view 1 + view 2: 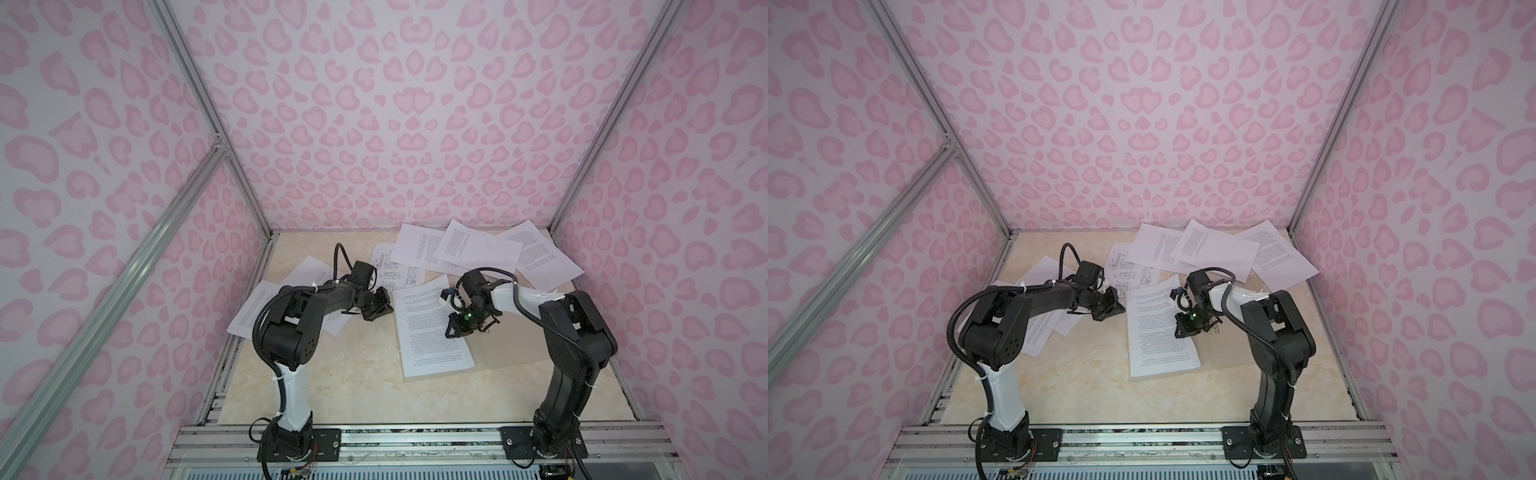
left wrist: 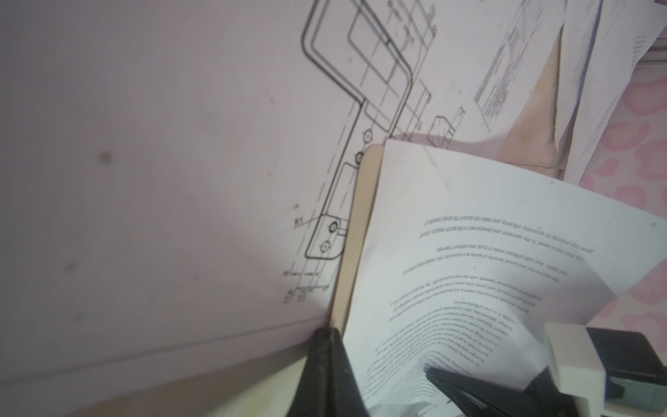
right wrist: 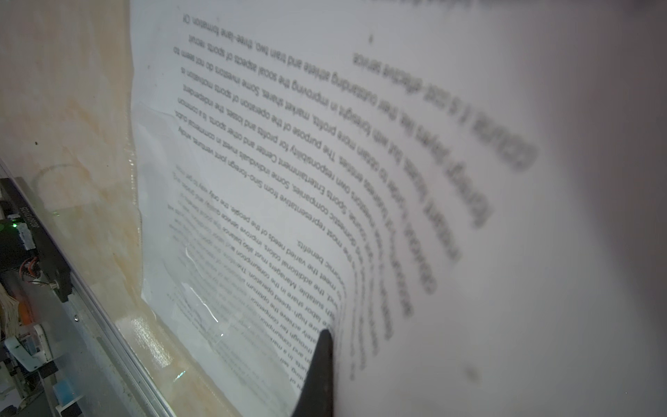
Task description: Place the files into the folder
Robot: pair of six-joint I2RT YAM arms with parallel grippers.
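Two text sheets (image 1: 246, 315) are lying leftmost. Left gripper (image 1: 379, 308) is sitting clenched by the folder (image 1: 513, 345); only its wrist view is showing fingertips (image 2: 325, 357) touching the folder's edge beside the drawing sheet (image 2: 361, 90), grasp unclear. Right gripper (image 1: 449, 332) is pinching the top sheet (image 1: 428, 345) on the folder; its wrist view is showing paper curling.

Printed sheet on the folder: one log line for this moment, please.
left claw shut, at folder edge | right claw shut on printed sheet | its edge curled up
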